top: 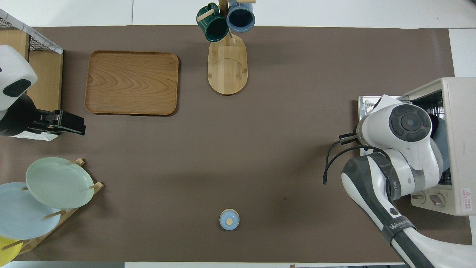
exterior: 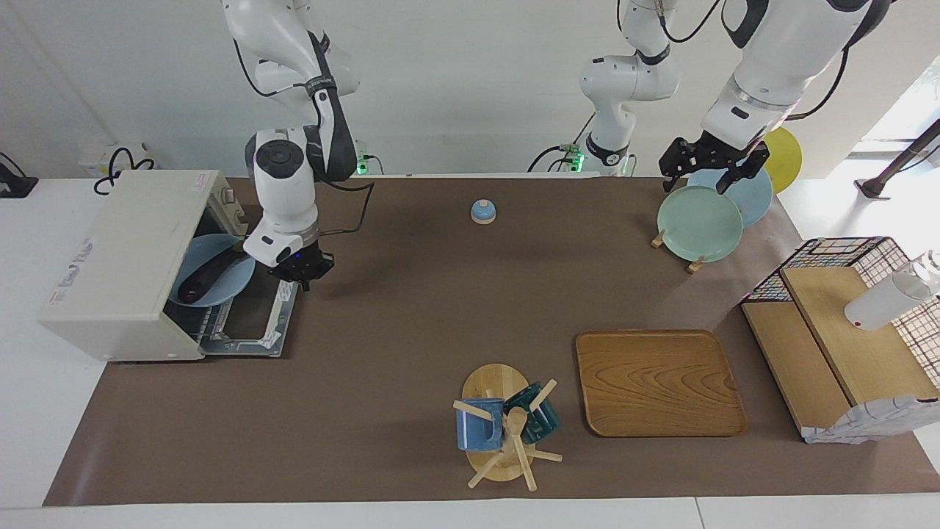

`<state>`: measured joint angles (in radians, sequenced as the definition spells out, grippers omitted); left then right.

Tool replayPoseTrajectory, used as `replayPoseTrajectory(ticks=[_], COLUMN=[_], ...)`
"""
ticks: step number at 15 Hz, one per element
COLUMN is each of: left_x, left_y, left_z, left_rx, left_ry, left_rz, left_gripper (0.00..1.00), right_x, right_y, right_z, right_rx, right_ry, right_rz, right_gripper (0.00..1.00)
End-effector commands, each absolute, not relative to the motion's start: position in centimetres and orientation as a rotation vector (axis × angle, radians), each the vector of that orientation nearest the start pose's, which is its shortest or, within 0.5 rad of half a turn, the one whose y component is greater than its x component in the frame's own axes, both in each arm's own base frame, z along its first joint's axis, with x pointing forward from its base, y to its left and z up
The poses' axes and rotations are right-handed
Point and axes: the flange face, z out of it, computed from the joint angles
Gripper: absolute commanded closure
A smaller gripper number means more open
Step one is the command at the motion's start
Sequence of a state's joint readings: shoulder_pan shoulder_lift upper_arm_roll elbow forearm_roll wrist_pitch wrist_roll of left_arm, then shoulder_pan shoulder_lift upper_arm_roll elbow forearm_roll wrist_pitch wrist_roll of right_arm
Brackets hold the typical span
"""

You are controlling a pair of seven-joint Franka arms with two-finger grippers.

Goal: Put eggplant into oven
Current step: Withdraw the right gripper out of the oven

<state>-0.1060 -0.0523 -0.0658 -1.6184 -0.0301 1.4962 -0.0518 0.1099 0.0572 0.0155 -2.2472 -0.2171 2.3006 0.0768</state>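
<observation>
At the right arm's end of the table, the eggplant (exterior: 208, 276) lies on a blue plate (exterior: 220, 290) inside the open oven (exterior: 121, 264). Right gripper (exterior: 299, 269) hovers over the door (grip unclear). Left gripper (exterior: 711, 165) waits open over the plate rack (exterior: 694, 263).

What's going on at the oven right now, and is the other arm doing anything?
The eggplant lies on a blue plate in the mouth of the toaster oven, whose door is dropped open. The right gripper is over the open door at the plate's rim; whether it grips the plate is unclear. The left gripper waits above the green plate in the plate rack at the left arm's end of the table.
</observation>
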Motion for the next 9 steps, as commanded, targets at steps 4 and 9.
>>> replayPoseTrajectory(ticks=[4,9], left_x=[52.3,52.1], left_y=[-9.0,-8.8], left_z=[62.8,62.9], left_rx=[-3.145,-3.145], left_ry=[0.175,0.168], left_rz=[0.099,0.099], left_gripper=[0.00,0.00], right_x=[52.1,51.9], right_y=[5.4,5.2], right_z=[30.1,29.4], right_rx=[-3.281,-3.338], right_ry=[-0.195,-0.310], right_rz=[0.028,0.058], right_gripper=[1.00,1.00])
